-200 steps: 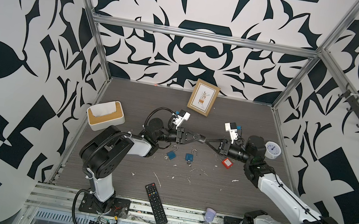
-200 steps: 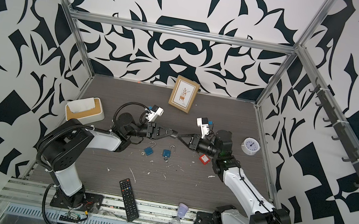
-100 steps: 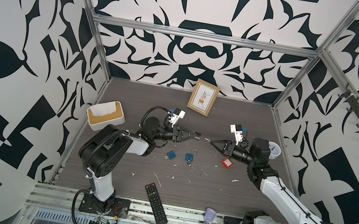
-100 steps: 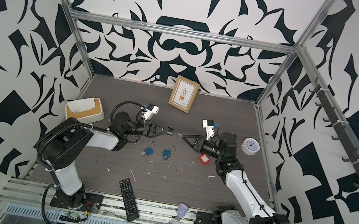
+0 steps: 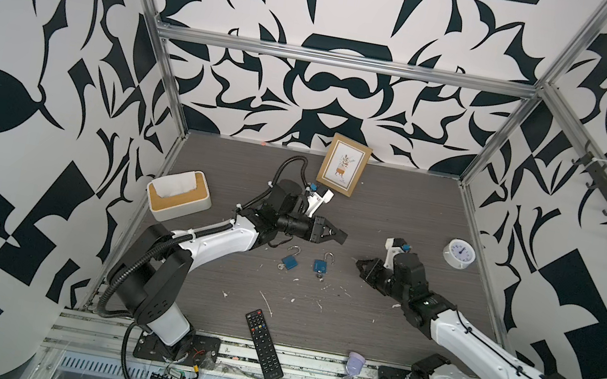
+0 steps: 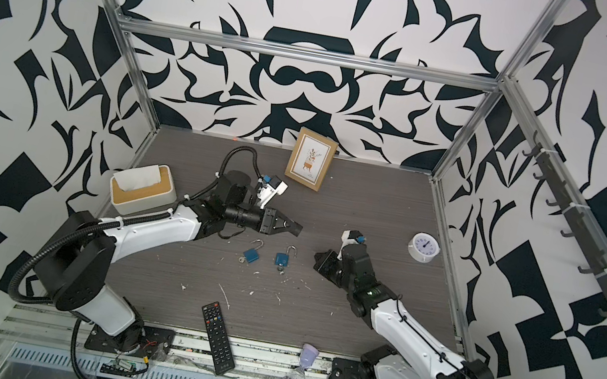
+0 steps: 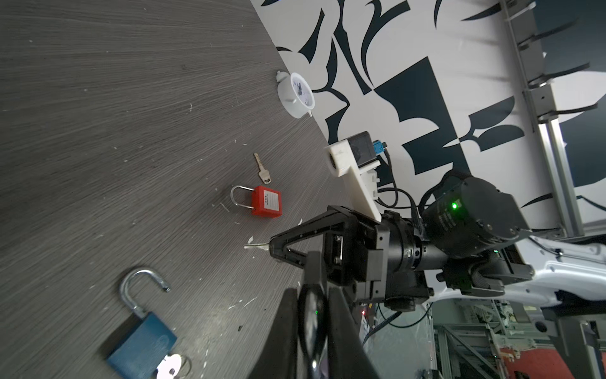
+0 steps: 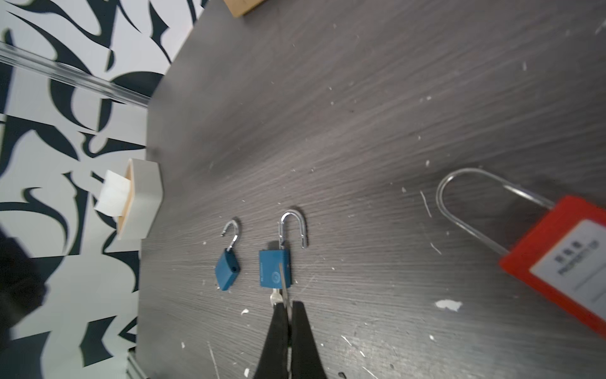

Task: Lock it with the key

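Over the table [image 7: 98,131], right claw [image 7: 272,251] pinches a key [image 7: 254,246].

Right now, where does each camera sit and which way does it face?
Top views: overhead, looking down at table, back wall; left arm, right arm show.
Left wrist: faces right gripper, its key, red padlock; left fingers show.
Right wrist: faces two blue padlocks, tissue box; right fingers, key show.
Shared: red padlock in both wrist views.

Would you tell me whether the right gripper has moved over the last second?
Yes. The right gripper has pulled back rightward and toward the table's near edge, ending farther from the wooden picture frame at the back.
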Tool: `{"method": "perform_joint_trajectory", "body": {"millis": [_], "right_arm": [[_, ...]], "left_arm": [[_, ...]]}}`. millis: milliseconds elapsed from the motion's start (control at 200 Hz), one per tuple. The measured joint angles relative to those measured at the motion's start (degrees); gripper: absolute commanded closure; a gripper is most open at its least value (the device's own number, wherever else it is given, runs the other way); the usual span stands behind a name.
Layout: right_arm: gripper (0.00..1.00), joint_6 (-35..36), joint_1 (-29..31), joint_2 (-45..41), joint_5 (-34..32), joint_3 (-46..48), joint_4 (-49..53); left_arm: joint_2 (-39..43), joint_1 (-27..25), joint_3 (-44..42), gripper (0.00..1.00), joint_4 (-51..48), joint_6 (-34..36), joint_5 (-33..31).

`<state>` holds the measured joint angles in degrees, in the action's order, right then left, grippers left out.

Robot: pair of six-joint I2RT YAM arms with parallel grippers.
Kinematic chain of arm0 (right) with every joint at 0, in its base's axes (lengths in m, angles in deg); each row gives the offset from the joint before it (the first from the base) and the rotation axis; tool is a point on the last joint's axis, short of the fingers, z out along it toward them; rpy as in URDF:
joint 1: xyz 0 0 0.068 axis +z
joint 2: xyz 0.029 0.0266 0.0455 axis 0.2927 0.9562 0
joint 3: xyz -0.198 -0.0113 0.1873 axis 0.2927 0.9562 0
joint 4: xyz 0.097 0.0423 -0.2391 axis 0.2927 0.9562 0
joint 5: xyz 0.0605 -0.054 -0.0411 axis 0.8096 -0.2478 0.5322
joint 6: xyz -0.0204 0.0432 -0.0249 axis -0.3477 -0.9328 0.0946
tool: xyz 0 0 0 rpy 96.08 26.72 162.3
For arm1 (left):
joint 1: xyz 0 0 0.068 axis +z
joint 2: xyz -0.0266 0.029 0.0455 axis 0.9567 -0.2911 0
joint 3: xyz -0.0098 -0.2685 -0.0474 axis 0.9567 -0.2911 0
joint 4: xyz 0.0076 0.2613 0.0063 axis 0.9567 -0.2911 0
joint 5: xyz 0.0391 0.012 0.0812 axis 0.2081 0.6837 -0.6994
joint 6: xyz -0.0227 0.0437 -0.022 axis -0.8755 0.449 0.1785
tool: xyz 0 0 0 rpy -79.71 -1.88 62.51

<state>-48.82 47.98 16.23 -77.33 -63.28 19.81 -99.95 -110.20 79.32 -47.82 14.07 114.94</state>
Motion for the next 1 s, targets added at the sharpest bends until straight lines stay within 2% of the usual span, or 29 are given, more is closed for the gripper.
{"method": "perform_joint_trajectory", "body": {"millis": [75, 210, 365, 840, 1000], "right_arm": [[1.0, -1.8, 2.4, 2.6, -4.7, 0.3, -2.0], [1.0, -5.3, 2.6, 5.4, -11.9, 2.6, -6.1], [1.0, -7.3, 2.6, 6.8, -16.5, 4.5, -8.2], [1.0, -9.5, 1.4, 16.7, -18.6, 5.1, -16.7], [0.84, -10.1, 0.9, 17.8, -18.6, 5.2, -18.2]], "left_arm": [[0.0, 0.0, -0.1, 1.0, -2.6, 1.6, -0.2], [-0.1, 0.0, -1.8, 1.0, -3.4, 2.1, 0.0], [-0.1, -0.2, -3.3, 1.0, -3.5, 2.1, 0.0], [-4.7, -2.7, -0.9, 1.0, -4.1, 4.0, 1.1], [-5.9, -3.7, 1.7, 1.0, -6.4, 6.3, 0.9]]}}
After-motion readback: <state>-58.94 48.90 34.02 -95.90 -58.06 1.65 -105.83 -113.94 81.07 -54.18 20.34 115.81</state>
